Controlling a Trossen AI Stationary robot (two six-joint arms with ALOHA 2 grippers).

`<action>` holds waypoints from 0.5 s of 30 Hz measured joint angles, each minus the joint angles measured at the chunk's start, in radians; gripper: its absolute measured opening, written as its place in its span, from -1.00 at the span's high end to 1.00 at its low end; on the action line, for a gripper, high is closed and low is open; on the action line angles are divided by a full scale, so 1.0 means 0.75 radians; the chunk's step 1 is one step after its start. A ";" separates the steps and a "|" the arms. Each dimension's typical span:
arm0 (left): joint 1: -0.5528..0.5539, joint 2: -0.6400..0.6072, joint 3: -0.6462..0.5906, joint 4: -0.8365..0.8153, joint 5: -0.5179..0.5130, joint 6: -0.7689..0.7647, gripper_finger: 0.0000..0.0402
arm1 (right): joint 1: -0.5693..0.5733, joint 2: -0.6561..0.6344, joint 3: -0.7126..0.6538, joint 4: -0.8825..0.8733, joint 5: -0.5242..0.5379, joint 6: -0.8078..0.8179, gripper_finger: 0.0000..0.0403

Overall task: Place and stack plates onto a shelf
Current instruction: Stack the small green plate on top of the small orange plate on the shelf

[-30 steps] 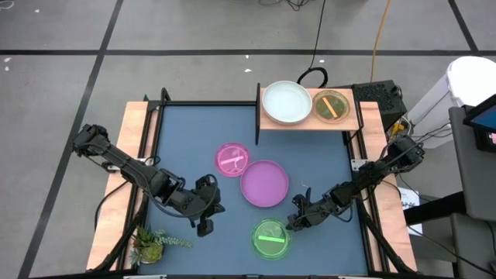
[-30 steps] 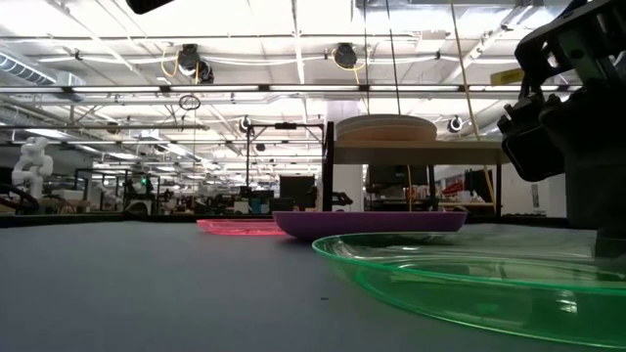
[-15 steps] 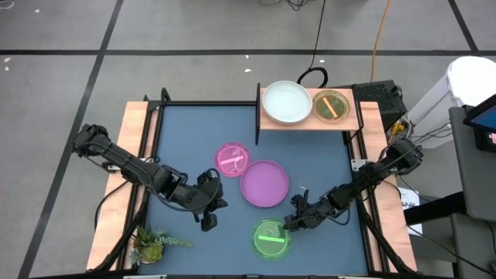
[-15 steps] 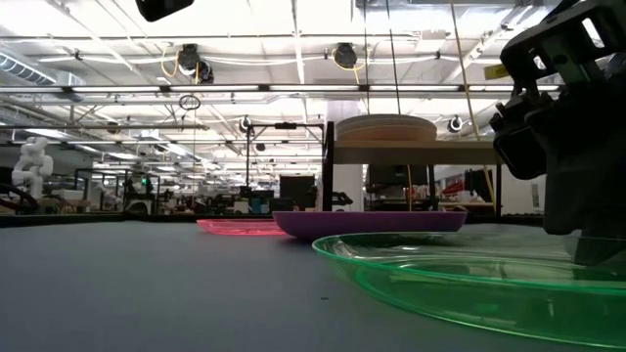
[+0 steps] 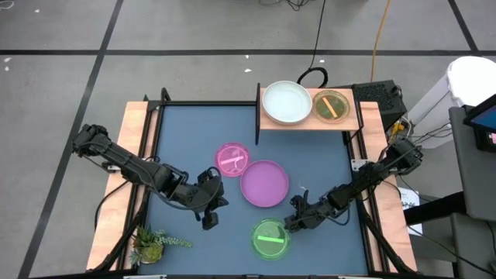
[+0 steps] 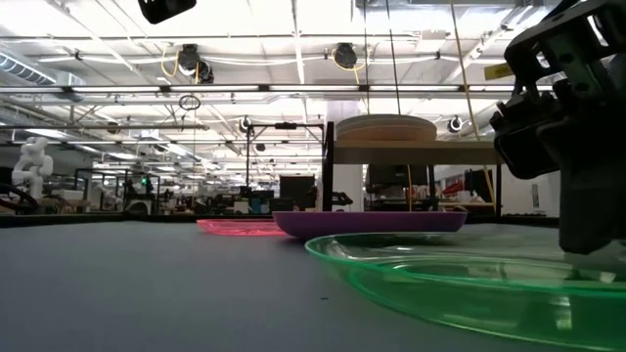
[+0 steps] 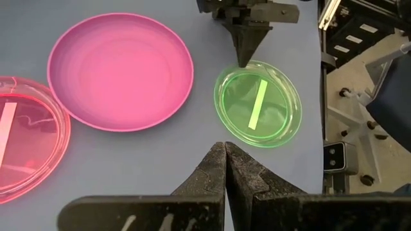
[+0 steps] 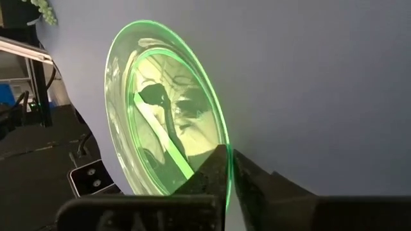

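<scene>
Light-wood shelf (image 5: 306,122) at the table's far edge carries a white-blue plate (image 5: 286,102) and, to its right, a yellow translucent plate (image 5: 332,106). On or above the blue mat are, left to right, a small plant (image 5: 152,245), the left gripper (image 5: 208,222) with fingers pressed together and holding nothing, a pink translucent plate (image 5: 232,159), and a purple plate (image 5: 265,183). Nearest the front, the right gripper (image 5: 289,225) pinches the rim of the green plate (image 5: 270,239).

Green plate (image 5: 270,239), purple plate (image 5: 264,184) and pink plate (image 5: 232,160) are lying on blue table (image 5: 186,139); white plate (image 5: 286,102) is topping light-wood shelf (image 5: 353,120).
</scene>
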 joint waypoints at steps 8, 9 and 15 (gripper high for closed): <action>0.000 0.000 0.000 0.000 0.000 -0.002 0.99 | 0.001 -0.017 -0.002 -0.018 0.035 -0.005 0.99; 0.000 0.000 0.000 0.000 0.000 -0.003 0.99 | 0.002 -0.027 -0.003 -0.025 0.044 -0.012 1.00; 0.000 0.000 0.000 -0.001 0.000 -0.005 0.99 | 0.000 -0.116 -0.007 -0.035 0.137 -0.041 1.00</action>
